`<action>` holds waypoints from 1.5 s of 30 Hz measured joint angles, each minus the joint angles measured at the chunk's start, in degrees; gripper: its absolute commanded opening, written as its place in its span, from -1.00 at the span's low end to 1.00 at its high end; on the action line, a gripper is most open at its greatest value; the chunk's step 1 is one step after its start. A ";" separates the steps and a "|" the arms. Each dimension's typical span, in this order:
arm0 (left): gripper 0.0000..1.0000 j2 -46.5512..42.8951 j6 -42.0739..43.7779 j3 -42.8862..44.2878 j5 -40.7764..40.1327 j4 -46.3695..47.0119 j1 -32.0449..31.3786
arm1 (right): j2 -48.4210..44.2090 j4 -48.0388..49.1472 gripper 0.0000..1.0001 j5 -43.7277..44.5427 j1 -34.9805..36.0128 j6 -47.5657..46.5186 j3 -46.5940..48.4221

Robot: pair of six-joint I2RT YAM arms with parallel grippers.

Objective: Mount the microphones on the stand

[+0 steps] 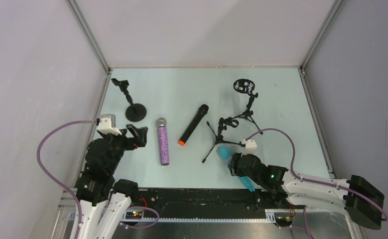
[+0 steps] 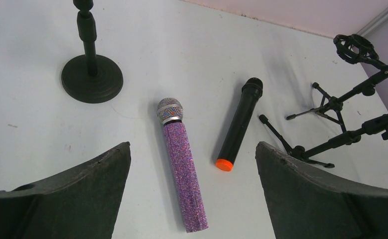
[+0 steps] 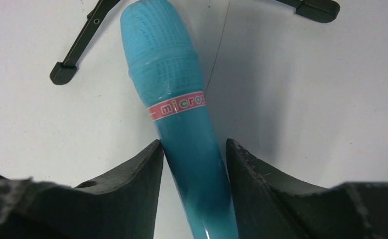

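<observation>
My right gripper (image 1: 237, 168) (image 3: 194, 149) is shut on the handle of the turquoise-blue microphone (image 1: 224, 152) (image 3: 169, 74). Its head points toward the feet of the tripod stand with a clip (image 1: 220, 132). The purple glitter microphone (image 1: 163, 142) (image 2: 184, 169) lies flat, silver head away from me. The black microphone with the orange end (image 1: 193, 124) (image 2: 239, 124) lies to its right. My left gripper (image 1: 137, 136) (image 2: 193, 147) is open and empty, hovering just left of the purple microphone.
A round-base stand (image 1: 134, 110) (image 2: 91, 77) stands at the back left. A second tripod with a ring shock mount (image 1: 245, 97) (image 2: 353, 50) stands at the back right. A tripod foot (image 3: 62, 73) lies left of the turquoise head. Enclosure walls frame the table.
</observation>
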 measured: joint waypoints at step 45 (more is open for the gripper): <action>0.97 0.15 0.02 0.00 0.44 0.04 0.00 | 13.18 -7.39 -0.85 8.57 -1.42 10.71 8.44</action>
